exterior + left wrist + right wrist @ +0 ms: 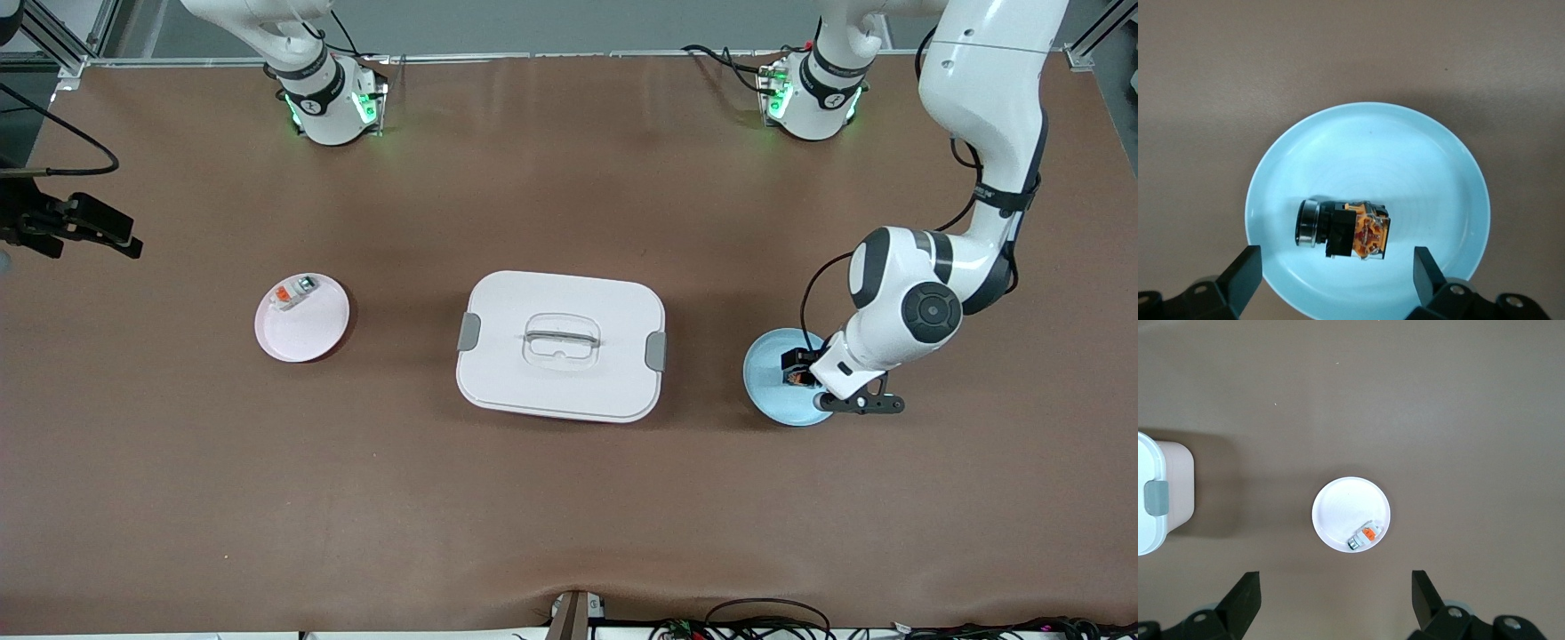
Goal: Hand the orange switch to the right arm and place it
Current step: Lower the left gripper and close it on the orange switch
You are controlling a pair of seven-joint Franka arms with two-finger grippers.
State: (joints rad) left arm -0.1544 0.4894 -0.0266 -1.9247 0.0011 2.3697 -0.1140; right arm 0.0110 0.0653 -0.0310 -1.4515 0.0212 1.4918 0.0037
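The orange switch [1351,230] is a tiny black block with an orange end and a metal ring. It lies on its side in a light blue plate [1405,133] toward the left arm's end of the table, where it also shows in the front view as the switch [794,369] on the blue plate [766,372]. My left gripper [1335,263] hangs open just above that plate, one finger on each side of the switch without touching it. My right gripper [1335,587] is open and empty, high over the right arm's end of the table.
A white plate [307,333] toward the right arm's end holds a white-and-orange component [292,292]; the plate [1338,503] and component [1365,537] also show in the right wrist view. A white lidded box [533,298] with grey clasps and a clear handle stands mid-table.
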